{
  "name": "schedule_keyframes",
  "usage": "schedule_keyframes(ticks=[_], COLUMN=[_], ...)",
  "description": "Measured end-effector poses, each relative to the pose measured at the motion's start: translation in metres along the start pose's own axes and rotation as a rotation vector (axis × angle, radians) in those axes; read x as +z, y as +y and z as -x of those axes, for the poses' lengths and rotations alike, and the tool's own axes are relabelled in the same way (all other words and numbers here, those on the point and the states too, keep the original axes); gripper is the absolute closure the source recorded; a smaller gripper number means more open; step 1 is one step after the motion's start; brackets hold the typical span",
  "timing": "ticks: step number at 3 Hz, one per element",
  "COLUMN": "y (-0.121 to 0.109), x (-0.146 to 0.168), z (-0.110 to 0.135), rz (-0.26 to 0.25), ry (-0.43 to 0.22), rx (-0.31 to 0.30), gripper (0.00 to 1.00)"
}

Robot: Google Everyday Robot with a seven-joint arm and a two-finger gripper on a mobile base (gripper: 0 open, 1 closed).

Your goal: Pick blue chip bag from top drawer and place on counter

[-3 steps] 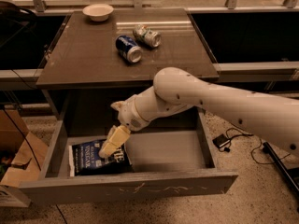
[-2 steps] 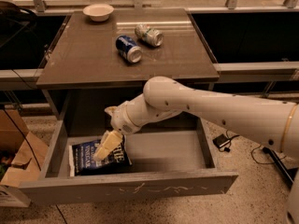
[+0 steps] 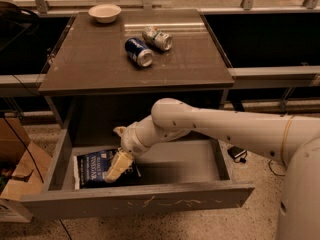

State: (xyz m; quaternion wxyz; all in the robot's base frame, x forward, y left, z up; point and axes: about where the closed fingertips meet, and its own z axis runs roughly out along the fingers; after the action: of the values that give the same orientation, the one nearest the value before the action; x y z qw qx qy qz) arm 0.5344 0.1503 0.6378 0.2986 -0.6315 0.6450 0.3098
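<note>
- In the top drawer (image 3: 135,202), at its left end, the blue chip bag (image 3: 92,167) lies flat.
- The gripper (image 3: 118,167) has dropped lower over it; its hold cannot be told.
- Lifting to the tabletop (image 3: 95,64) remains.

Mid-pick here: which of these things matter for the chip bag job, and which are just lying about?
Job: blue chip bag, lying in the top drawer; counter; gripper, down in the drawer over the bag.
Lying about: blue soda can, second can and white bowl, on the counter.
</note>
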Motion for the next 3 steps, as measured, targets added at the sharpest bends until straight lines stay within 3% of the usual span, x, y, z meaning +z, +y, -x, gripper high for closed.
schedule_keyframes(ticks=[1, 2, 3], y=[0.004, 0.006, 0.007], x=[0.016, 0.019, 0.008], z=[-0.022, -0.026, -0.016], rz=[0.038, 0.079, 0.08], ry=[0.033, 0.042, 0.035], rx=[-0.028, -0.04, -0.027], gripper=[0.16, 0.38, 0.62])
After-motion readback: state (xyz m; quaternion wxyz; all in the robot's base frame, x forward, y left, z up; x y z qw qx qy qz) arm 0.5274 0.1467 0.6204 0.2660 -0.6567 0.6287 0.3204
